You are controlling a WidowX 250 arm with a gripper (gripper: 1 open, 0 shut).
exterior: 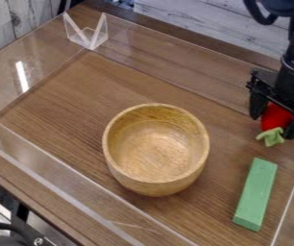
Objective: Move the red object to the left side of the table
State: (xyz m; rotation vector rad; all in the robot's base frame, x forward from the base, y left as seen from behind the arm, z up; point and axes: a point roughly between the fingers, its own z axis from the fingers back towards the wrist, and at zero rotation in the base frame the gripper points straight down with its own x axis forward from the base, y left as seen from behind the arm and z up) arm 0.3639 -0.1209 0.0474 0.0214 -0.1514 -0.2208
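Note:
The red object (277,118), a small toy strawberry with its green leafy end pointing toward the camera, lies on the table (98,86) at the far right, close to the right wall. My gripper (280,121) stands upright over it, jaws closed on it, one black finger on either side of the strawberry. Both fingers touch it. The arm rises out of the top right corner of the view.
A wooden bowl (112,135) stands in the middle of the table. A flat green block (255,193) lies near the front right corner. Clear acrylic walls (35,178) border the tabletop, and a clear folded stand (85,31) sits at the back left.

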